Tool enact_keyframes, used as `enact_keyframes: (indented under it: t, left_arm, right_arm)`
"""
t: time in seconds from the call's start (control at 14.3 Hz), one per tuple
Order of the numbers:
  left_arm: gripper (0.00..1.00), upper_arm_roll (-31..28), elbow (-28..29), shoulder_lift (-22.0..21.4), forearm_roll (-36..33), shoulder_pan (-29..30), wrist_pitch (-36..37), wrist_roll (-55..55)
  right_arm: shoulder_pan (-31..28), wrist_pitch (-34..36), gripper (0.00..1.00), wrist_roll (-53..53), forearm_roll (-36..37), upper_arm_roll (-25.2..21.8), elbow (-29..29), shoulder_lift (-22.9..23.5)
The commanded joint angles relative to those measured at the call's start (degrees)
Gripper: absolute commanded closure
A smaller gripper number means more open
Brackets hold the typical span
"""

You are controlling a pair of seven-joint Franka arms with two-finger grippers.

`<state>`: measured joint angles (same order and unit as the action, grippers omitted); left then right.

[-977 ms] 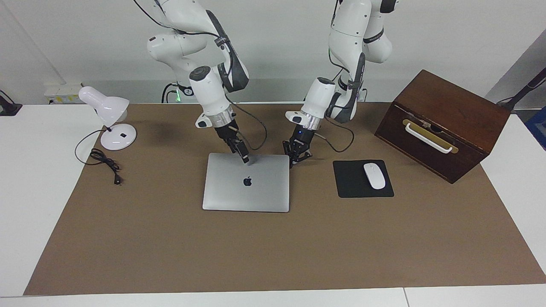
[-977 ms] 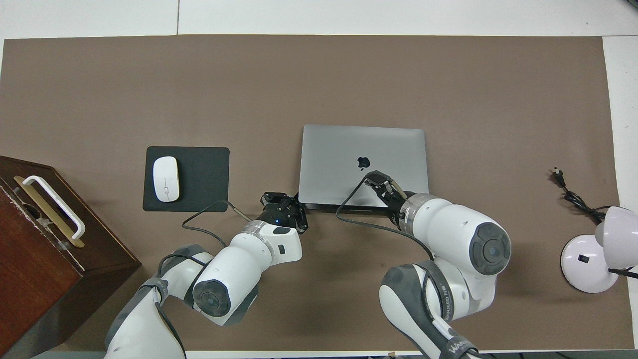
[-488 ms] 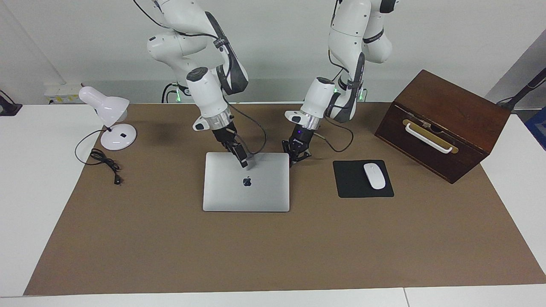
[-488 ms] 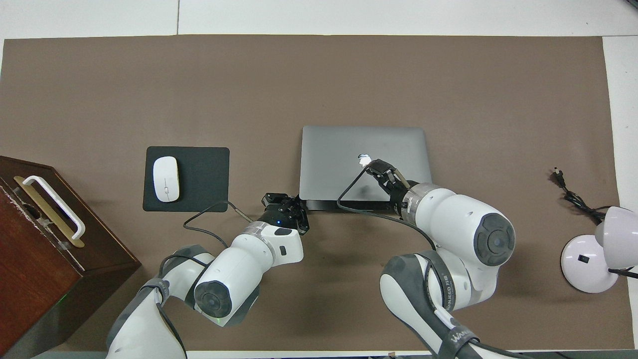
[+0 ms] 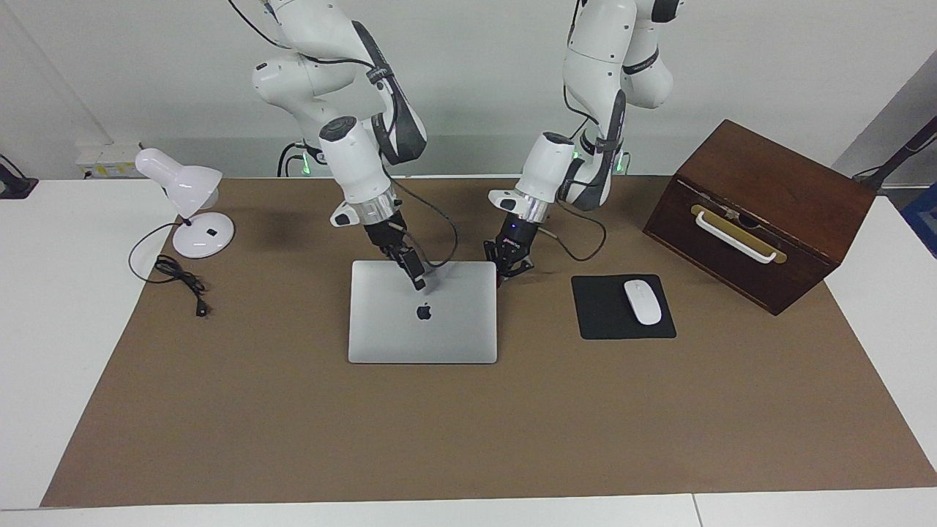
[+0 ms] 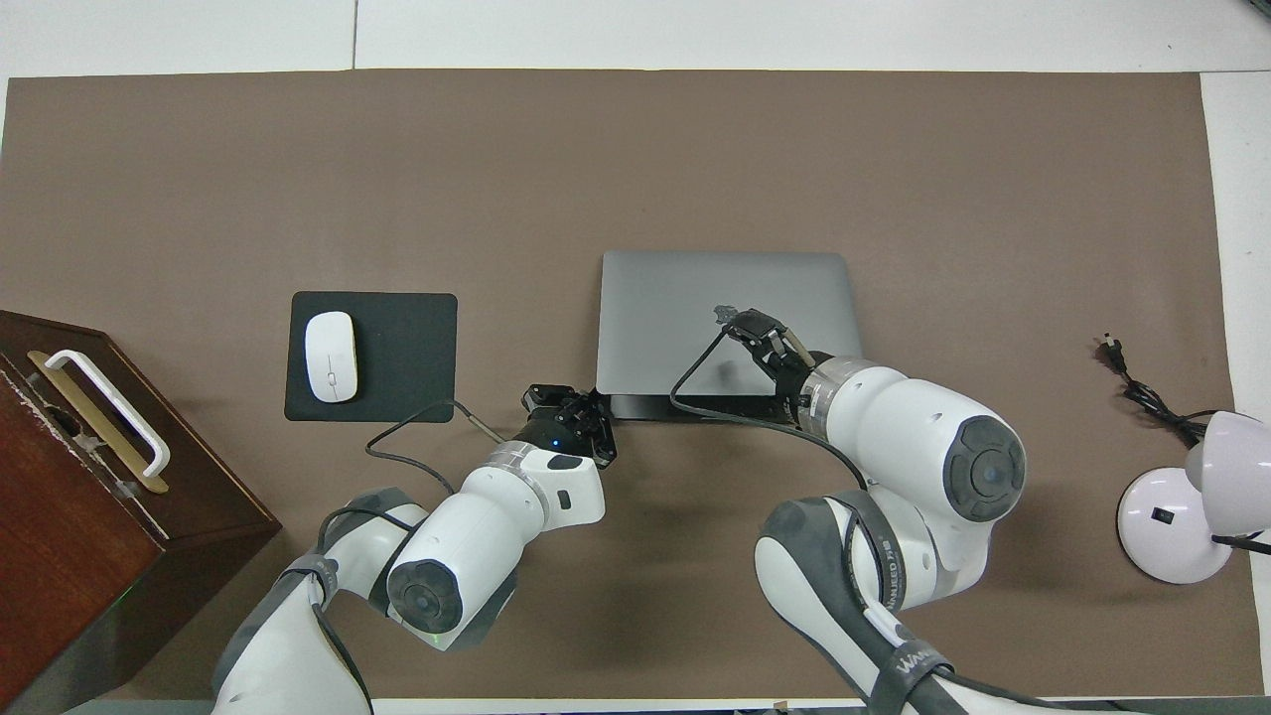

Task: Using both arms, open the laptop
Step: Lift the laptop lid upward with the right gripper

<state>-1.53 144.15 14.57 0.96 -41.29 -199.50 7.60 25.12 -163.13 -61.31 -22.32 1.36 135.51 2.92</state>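
Observation:
The silver-grey laptop [image 5: 423, 315] [image 6: 695, 308] lies in the middle of the brown mat, logo up. Its lid edge nearer to the robots is lifted a little, and a dark gap shows under it in the overhead view. My right gripper [image 5: 419, 280] [image 6: 743, 324] is on that raised part of the lid, close to the logo. My left gripper [image 5: 506, 269] [image 6: 574, 417] is shut and low at the laptop's corner nearer to the robots, toward the left arm's end. Whether it presses the base I cannot tell.
A black mouse pad [image 5: 622, 322] [image 6: 397, 353] with a white mouse [image 5: 642, 301] lies beside the laptop toward the left arm's end, with a wooden box [image 5: 761, 212] past it. A white desk lamp [image 5: 192, 208] and its cord lie toward the right arm's end.
The lid edge nearer to the robots has risen slightly, and my right gripper and wrist have come up with it. My left gripper has stayed at the corner.

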Motion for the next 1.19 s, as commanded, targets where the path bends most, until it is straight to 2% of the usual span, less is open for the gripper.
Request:
enact_keyframes:
  t: [0.0, 0.28, 1.12]
  left_arm:
    - [1.0, -0.5, -1.1, 1.4, -0.3, -1.9, -1.4, 0.0]
    - [1.0, -0.5, -1.1, 1.5, -0.4, -2.1, -1.4, 0.0]
    - [1.0, -0.6, -1.2, 2.0, -0.6, -2.1, -1.4, 0.0]
  right_arm:
    - [-1.0, -1.4, 0.03, 3.4, -1.9, 0.3, -3.5, 2.4]
    - [-1.0, -4.4, 0.03, 3.5, -1.8, 0.3, -4.3, 3.2]
    - [-2.6, -3.8, 0.02, 11.6, -1.2, 0.1, -18.0, 9.3]
